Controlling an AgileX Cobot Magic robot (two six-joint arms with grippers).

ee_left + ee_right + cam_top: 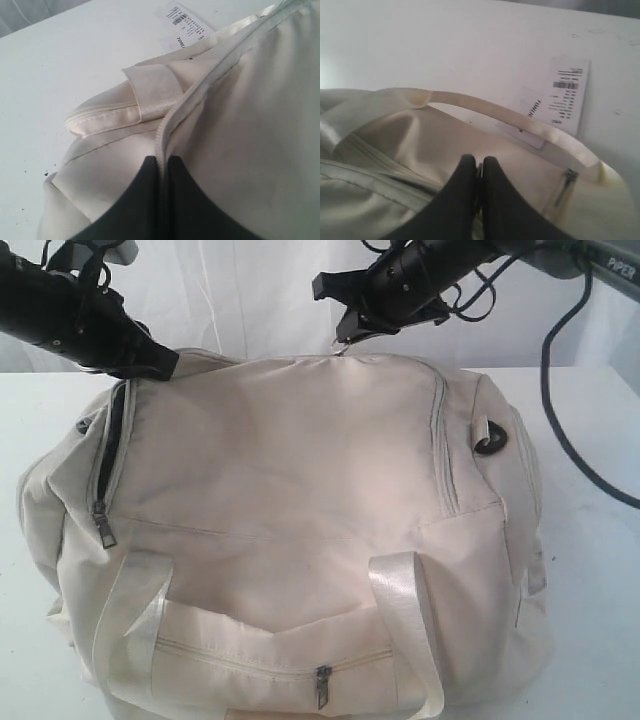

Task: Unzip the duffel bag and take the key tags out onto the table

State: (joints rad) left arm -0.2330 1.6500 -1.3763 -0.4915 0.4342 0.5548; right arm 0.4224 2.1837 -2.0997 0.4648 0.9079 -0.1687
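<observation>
The cream duffel bag (300, 500) fills most of the table (600, 590). My left gripper (152, 362) is at the bag's far left corner, shut on the fabric seam beside a grey zipper (161, 131); the same gripper (161, 159) pinches that edge in the left wrist view. My right gripper (347, 332) is at the bag's far top edge, shut on a small metal zipper pull (342, 344); a thin shiny piece sits between its fingertips (478, 161). A left side zipper (108, 455) gapes, showing dark lining. The key tags are hidden.
A front pocket zipper (322, 680) lies shut between two shiny webbing handles (405, 610). A printed paper label (565, 95) lies on the table behind the bag. Black cables (565, 430) hang at the right. A dark strap ring (490, 443) sits on the bag's right end.
</observation>
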